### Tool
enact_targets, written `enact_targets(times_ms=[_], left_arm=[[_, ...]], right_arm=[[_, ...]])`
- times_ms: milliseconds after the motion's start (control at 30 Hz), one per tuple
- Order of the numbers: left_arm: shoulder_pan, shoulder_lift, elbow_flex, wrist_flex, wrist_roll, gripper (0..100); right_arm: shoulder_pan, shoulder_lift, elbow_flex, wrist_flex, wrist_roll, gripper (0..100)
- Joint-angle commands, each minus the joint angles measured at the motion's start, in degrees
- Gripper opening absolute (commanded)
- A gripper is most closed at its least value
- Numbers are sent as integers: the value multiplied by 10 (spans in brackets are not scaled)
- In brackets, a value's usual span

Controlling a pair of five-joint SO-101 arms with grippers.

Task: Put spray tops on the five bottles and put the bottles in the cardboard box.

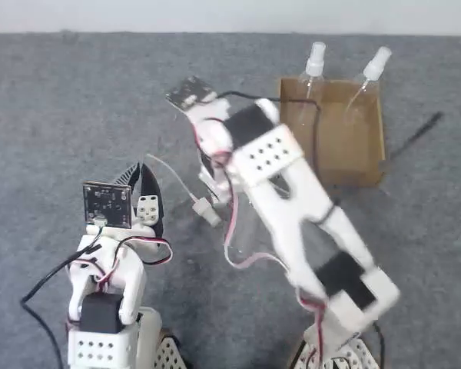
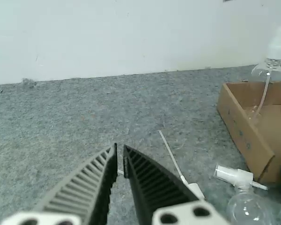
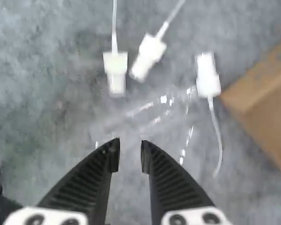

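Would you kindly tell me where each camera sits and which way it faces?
High view: overhead, looking down on the left arm, right arm and cardboard box.
Left wrist view: on the left wrist, facing the wall across the carpet, past the left gripper.
Right wrist view: on the right wrist, facing down past the right gripper at spray tops.
All share the box.

No words or numbers could be read anywhere. Few small blue marks on outer side wall of cardboard box point(image 2: 243, 136), far right on table. Too small and blurry to tell if letters or signs.
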Motion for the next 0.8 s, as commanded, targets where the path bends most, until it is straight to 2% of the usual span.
enact_targets(times_ms=[0, 133, 300, 467, 567, 633, 767], left_arm=[[3, -3, -14, -16, -12, 12], [3, -2, -50, 31, -65, 12], [0, 29, -82, 87, -156, 12], [4, 192, -173, 117, -254, 24], [9, 331, -255, 142, -290, 89], [9, 418, -296, 127, -290, 118], [4, 565, -334, 16, -258, 110]], right_arm=[[27, -138, 110, -3, 2, 29], [87, -244, 273, -41, 98, 28], [183, -380, 443, -105, 128, 30], [297, -503, 575, -118, 193, 31], [359, -567, 657, -138, 215, 31], [400, -610, 709, -172, 210, 29], [466, -683, 766, -214, 191, 27]])
